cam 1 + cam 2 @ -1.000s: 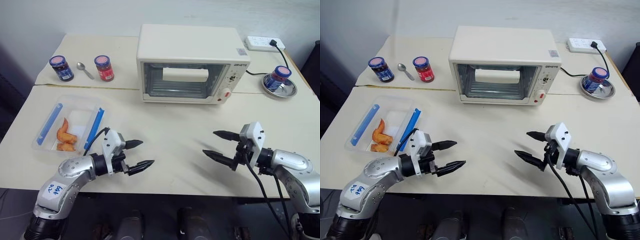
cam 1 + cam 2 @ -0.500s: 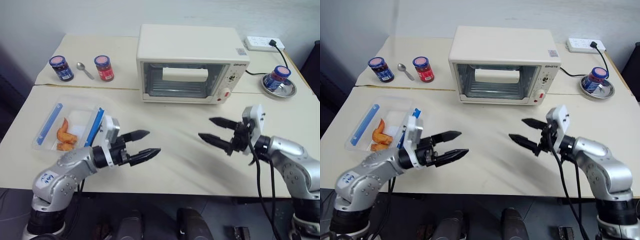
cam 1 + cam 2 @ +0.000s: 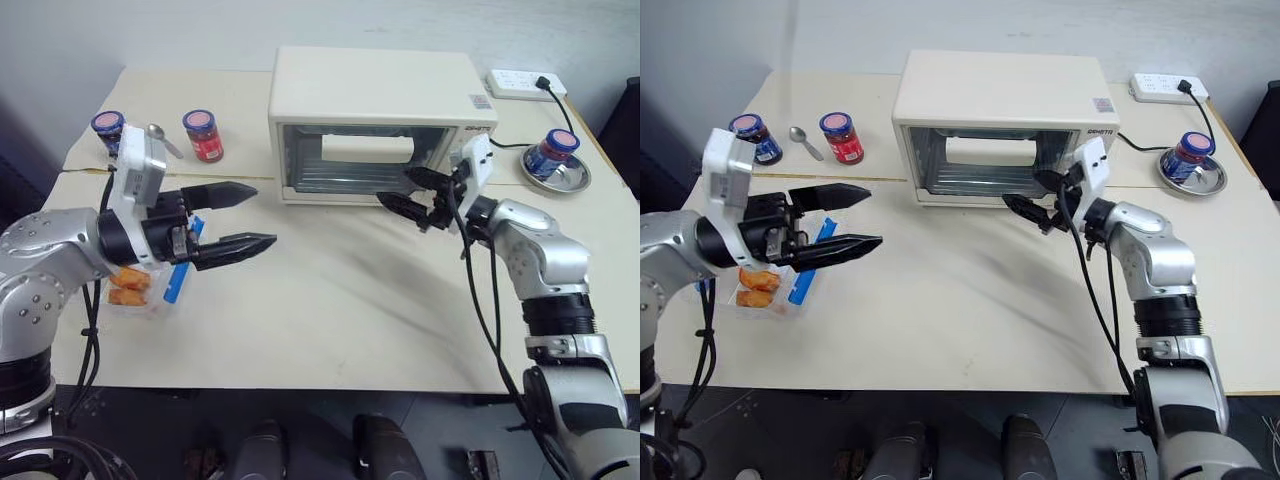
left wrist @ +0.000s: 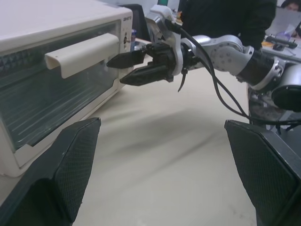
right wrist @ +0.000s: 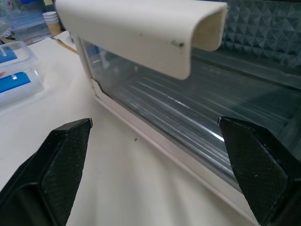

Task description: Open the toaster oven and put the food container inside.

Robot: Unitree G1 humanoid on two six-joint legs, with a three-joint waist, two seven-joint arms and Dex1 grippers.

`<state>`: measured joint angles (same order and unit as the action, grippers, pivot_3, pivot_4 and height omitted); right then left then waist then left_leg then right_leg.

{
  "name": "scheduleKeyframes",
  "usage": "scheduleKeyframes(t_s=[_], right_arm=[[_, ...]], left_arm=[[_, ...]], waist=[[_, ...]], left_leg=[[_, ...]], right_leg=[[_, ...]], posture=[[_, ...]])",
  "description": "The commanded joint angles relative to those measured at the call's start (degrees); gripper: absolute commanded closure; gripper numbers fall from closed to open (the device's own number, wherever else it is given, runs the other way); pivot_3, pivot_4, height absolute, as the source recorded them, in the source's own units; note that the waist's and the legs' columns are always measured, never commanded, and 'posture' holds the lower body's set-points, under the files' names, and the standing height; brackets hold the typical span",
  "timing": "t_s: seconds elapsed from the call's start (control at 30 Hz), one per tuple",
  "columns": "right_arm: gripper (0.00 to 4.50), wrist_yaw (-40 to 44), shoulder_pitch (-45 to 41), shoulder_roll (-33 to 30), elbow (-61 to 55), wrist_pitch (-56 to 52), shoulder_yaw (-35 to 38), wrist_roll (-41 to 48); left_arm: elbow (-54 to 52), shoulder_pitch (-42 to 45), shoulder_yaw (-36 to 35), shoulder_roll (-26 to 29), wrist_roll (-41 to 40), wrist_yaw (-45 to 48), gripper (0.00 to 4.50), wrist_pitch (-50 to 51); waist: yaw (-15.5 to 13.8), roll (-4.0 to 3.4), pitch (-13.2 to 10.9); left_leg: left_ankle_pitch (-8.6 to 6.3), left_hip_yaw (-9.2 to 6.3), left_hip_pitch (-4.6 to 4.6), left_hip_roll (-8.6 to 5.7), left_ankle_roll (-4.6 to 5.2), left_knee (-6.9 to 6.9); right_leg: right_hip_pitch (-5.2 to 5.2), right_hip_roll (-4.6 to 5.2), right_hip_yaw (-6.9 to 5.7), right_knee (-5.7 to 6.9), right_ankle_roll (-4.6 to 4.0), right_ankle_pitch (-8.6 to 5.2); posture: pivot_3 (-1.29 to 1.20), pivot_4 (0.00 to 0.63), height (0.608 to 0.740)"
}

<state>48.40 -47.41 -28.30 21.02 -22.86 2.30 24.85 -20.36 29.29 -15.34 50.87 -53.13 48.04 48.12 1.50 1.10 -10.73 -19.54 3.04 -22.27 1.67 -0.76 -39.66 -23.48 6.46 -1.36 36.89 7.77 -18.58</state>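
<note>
The cream-white toaster oven point(image 3: 375, 90) stands at the back middle of the table, its glass door shut under a white bar handle point(image 3: 367, 148). My right gripper point(image 3: 395, 186) hangs open just in front of the door, by the handle's right end and apart from it; the handle point(image 5: 141, 33) and the glass point(image 5: 188, 108) loom close between its fingers. The clear food container point(image 3: 140, 290) with blue clips and orange pieces sits at the left, partly hidden behind my left arm. My left gripper point(image 3: 262, 213) is open, raised above the table beside the container, pointing right.
A blue-lidded jar point(image 3: 107, 128), a spoon point(image 3: 163, 138) and a red jar point(image 3: 201, 135) stand at the back left. Another jar on a metal dish point(image 3: 555, 160) and a power strip point(image 3: 524, 84) are at the back right. A person in dark clothing point(image 4: 225, 19) stands beyond the table.
Both arms have risen from the table's front edge. The right gripper went forward up to the oven door. The left gripper lifted up and leftward beside the container. Both stayed open.
</note>
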Motion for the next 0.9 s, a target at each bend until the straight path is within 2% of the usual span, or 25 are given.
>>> scheduleKeyframes(t_s=[0.03, 0.13, 0.5, 0.6, 0.73, 0.77, 0.8, 0.83, 0.9], right_arm=[[0.03, 1.3, -3.5, 1.1, 1.6, 2.9, 0.9, -0.5], [0.03, 2.8, -3.7, 1.9, 0.5, 2.2, 1.7, 0.5], [0.03, 8.1, 4.2, 0.3, -15.4, -4.2, 1.8, 6.3], [0.0, 7.8, 5.8, 0.3, -17.7, -5.2, 2.0, 6.9], [0.0, 6.9, 9.2, 0.6, -20.6, -5.6, 1.7, 6.6], [0.0, 6.7, 10.2, 0.8, -21.4, -5.5, 1.6, 6.5], [0.0, 6.4, 11.2, 1.1, -22.0, -5.4, 1.4, 6.4], [0.0, 6.2, 11.9, 1.3, -22.4, -5.2, 1.3, 6.2], [0.0, 5.8, 13.0, 1.6, -23.2, -5.0, 1.2, 6.0]], left_arm=[[-0.3, 1.9, -0.1, 1.1, 1.4, 1.0, 0.0, -1.7], [0.0, 2.3, 0.0, 0.7, 2.1, 0.8, 0.0, -2.1], [3.0, 3.5, 1.1, -1.2, 5.3, 0.8, 0.0, -4.3], [5.7, 5.6, 1.9, -1.7, 7.1, 0.9, 0.59, -5.8], [11.6, 10.9, 4.0, -2.6, 10.9, 1.6, 1.74, -9.1], [13.6, 12.5, 5.0, -2.8, 12.7, 2.1, 2.1, -10.6], [15.8, 14.0, 6.2, -2.9, 14.9, 2.7, 2.25, -12.7], [18.0, 15.4, 7.5, -3.1, 17.2, 3.5, 2.66, -14.8], [22.9, 18.4, 9.3, -3.9, 20.5, 4.6, 3.12, -17.9]], waist=[[0.3, 0.0, 0.0], [0.6, -0.02, 0.0], [0.2, -0.03, 0.0], [0.3, -0.03, 0.0], [0.2, -0.03, 0.0], [0.1, -0.03, 0.0], [0.1, -0.03, 0.0], [0.1, -0.03, 0.0], [0.2, -0.03, 0.0]], left_leg=[[0.0, -0.01, 0.0, 0.01, 0.0, 0.0], [0.02, -0.04, 0.01, 0.05, -0.03, -0.01], [0.02, -0.18, 0.01, 0.03, -0.04, 0.07], [0.02, -0.14, 0.01, 0.04, -0.04, 0.06], [0.02, -0.08, 0.01, 0.04, -0.04, 0.09], [0.02, -0.04, 0.0, 0.04, -0.05, 0.09], [0.02, 0.08, 0.0, 0.02, -0.05, 0.1], [0.02, 0.19, 0.0, 0.01, -0.05, 0.1], [0.02, 0.34, 0.0, 0.0, -0.04, 0.09]], right_leg=[[0.0, 0.0, 0.01, -0.01, 0.0, 0.0], [-0.04, -0.02, 0.07, 0.02, 0.0, 0.0], [-0.09, 0.01, 0.06, 0.05, 0.0, 0.0], [-0.1, -0.02, 0.08, 0.05, 0.0, 0.0], [-0.15, -0.04, 0.07, 0.06, 0.0, 0.0], [-0.14, -0.04, 0.02, 0.06, 0.0, 0.0], [-0.13, -0.04, 0.0, 0.05, 0.0, 0.0], [-0.13, -0.03, 0.01, 0.05, 0.0, 0.0], [-0.13, -0.03, 0.03, 0.04, 0.0, 0.0]], posture=[[0.0, 0.15, 0.74], [0.0, 0.15, 0.74], [0.0, 0.15, 0.74], [0.0, 0.15, 0.74], [0.0, 0.15, 0.74], [0.0, 0.15, 0.74], [0.0, 0.15, 0.74], [0.0, 0.15, 0.74], [0.0, 0.15, 0.74]])
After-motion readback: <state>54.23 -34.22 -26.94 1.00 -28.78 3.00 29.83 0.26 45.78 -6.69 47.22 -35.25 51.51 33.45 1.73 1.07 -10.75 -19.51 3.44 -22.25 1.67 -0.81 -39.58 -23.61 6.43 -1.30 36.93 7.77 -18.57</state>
